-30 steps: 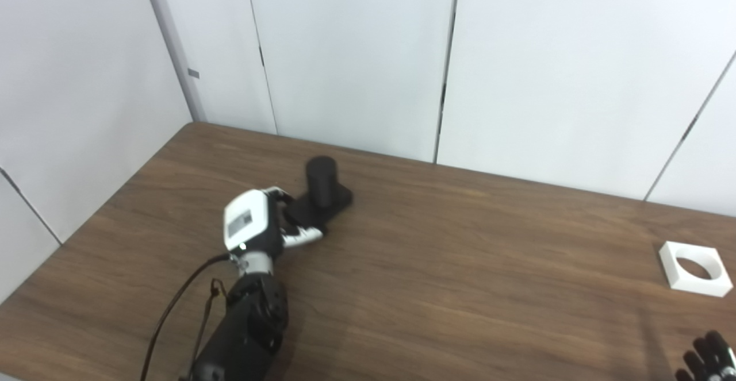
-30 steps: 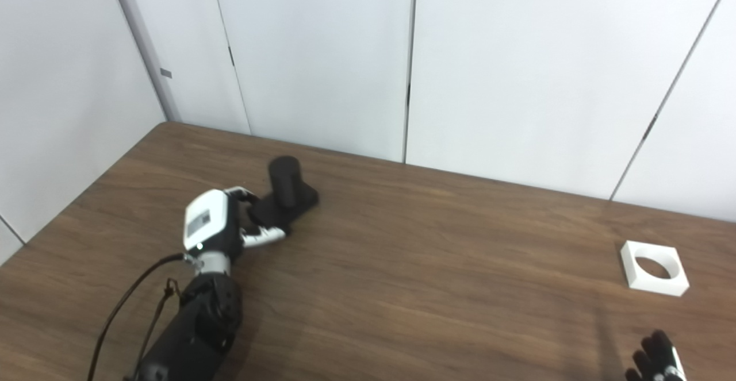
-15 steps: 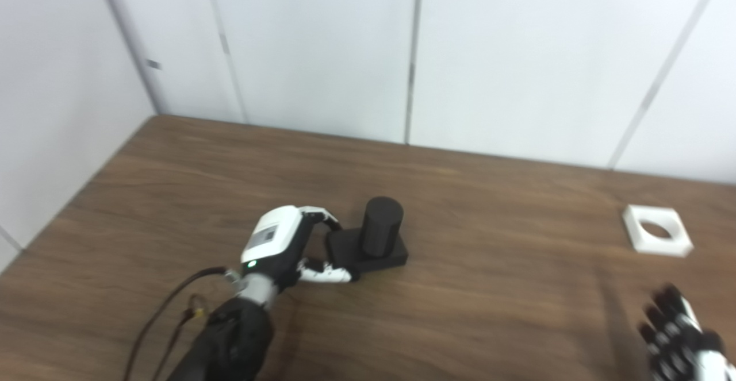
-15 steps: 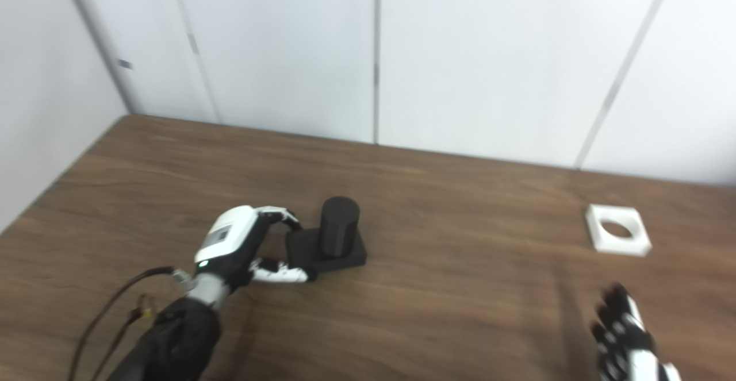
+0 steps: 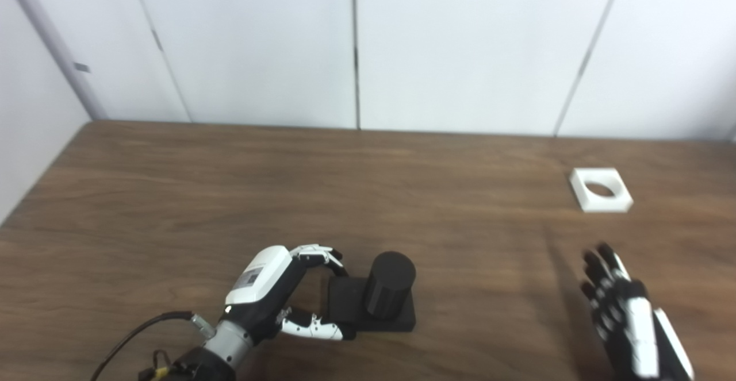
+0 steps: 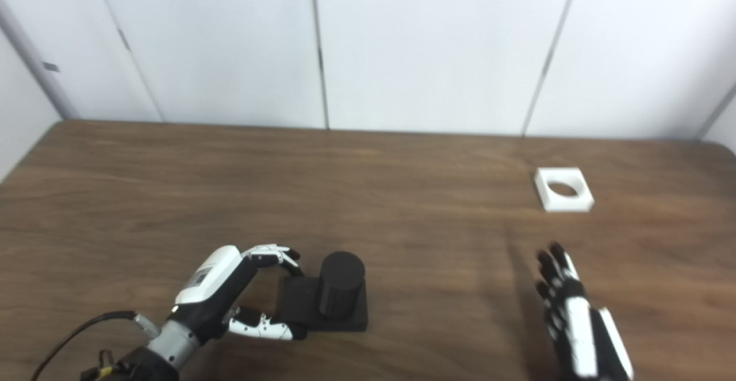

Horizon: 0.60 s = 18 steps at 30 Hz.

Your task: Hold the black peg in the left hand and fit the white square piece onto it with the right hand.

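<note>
Black peg stands upright on its square base at the near left of the counter, the left hand pinching the base's left edge. White square piece lies far right; right hand hovers nearer, fingers spread, holding nothing.

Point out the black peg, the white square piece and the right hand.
black peg [image 5: 390,283], left eye view, cylinder's side.
white square piece [image 5: 622,201], left eye view, near right corner.
right hand [image 6: 581,329], right eye view, back of hand.
</note>
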Each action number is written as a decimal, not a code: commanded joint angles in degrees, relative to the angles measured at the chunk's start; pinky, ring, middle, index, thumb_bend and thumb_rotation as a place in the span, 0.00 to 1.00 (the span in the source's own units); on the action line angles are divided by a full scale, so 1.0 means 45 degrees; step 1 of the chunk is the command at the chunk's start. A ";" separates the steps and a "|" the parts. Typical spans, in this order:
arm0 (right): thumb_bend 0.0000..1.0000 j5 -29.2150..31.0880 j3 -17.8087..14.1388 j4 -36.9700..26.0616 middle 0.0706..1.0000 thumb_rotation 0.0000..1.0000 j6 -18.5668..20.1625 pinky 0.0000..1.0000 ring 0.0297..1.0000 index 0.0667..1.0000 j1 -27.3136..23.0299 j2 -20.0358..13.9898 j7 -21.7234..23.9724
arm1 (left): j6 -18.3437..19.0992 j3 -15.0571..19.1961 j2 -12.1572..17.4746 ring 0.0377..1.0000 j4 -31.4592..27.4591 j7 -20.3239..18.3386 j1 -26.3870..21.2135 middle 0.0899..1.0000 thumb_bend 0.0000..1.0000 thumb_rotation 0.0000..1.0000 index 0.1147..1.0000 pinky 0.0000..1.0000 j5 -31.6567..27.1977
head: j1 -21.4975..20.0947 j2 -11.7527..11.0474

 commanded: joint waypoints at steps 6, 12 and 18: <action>0.58 -0.0268 0.0253 -0.0094 0.93 1.00 -0.0529 1.00 1.00 1.00 -0.0375 0.0620 -0.0407 | -0.1432 -0.1169 -0.0655 0.84 0.0461 0.0257 0.0659 0.77 0.52 0.05 0.42 0.85 0.1281 | -0.0450 0.0316; 0.61 -0.0437 0.0490 -0.0196 0.93 1.00 -0.0402 1.00 1.00 1.00 -0.0447 0.0562 -0.0544 | -0.1992 -0.1513 -0.0835 0.85 0.0786 0.0200 0.0742 0.78 0.52 0.05 0.42 0.90 0.1686 | -0.0800 0.0533; 0.62 -0.0431 0.0609 -0.0289 0.94 1.00 -0.0290 1.00 1.00 1.00 -0.0423 0.0556 -0.0606 | -0.1992 -0.1709 -0.0833 0.85 0.1078 0.0195 0.0687 0.76 0.52 0.05 0.42 0.89 0.2970 | -0.0867 0.0564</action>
